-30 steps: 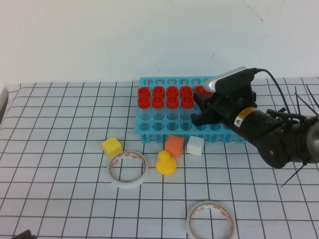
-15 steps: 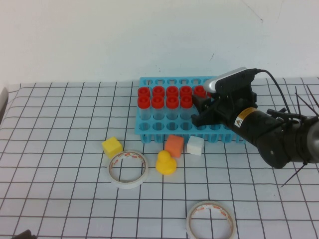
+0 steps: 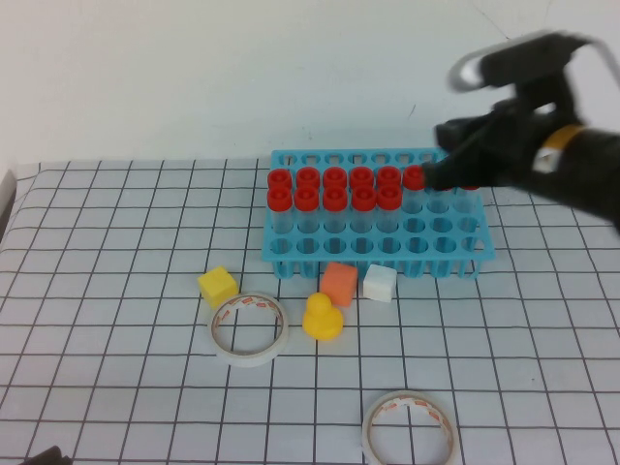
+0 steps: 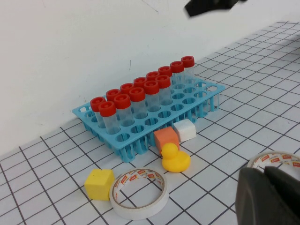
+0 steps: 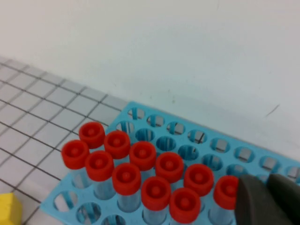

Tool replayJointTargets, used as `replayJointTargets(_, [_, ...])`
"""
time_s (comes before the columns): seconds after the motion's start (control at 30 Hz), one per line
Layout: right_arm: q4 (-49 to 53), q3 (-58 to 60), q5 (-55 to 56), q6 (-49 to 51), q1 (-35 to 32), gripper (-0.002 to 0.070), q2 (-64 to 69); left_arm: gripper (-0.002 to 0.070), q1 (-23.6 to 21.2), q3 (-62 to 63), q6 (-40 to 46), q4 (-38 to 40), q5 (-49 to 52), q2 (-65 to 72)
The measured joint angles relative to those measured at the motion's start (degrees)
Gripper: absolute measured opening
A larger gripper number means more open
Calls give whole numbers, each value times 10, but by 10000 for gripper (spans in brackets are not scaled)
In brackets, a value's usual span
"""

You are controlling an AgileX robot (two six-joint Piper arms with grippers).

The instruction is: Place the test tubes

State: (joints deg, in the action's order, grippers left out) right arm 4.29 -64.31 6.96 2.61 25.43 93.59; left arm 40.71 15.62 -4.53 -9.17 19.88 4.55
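Note:
A blue rack (image 3: pixel 446 260) stands at the back of the gridded table, and several red-capped test tubes (image 3: pixel 334 199) stand upright in its left part, in two rows. My right gripper (image 3: pixel 438 172) hovers above the rack's right part, just beside the last tube (image 5: pixel 228 191) of the back row. Its fingers (image 5: pixel 253 204) are shut with nothing between them. In the left wrist view the same rack (image 4: pixel 125 149) and tubes (image 4: pixel 137 94) show. My left gripper (image 4: pixel 265 197) is shut and empty, low near the table's front left corner.
In front of the rack lie a yellow cube (image 3: pixel 218 286), an orange cube (image 3: pixel 339 283), a white cube (image 3: pixel 380 283) and a yellow duck (image 3: pixel 322 317). One tape roll (image 3: pixel 218 334) lies beside the duck, another (image 3: pixel 374 428) near the front edge. A white wall stands behind the rack.
My right gripper has let go of a tube, which now stands in the rack's front row. The arm has lifted up and to the right, and its fingers have closed.

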Motion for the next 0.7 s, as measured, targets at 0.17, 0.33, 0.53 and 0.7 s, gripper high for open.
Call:
replayJointTargets(0.17, [0, 72, -18, 0, 0, 9, -144, -1, 0, 0, 0, 0, 0, 0])
replayJointTargets(0.33, [0, 169, -30, 0, 0, 0, -292, -1, 0, 0, 0, 0, 0, 0])
replayJointTargets(0.53, [-1, 282, -96, 0, 0, -1, -489, -1, 0, 0, 0, 0, 0, 0])
replayJointTargets(0.7, [-1, 318, -226, 0, 0, -1, -593, -1, 0, 0, 0, 0, 0, 0])
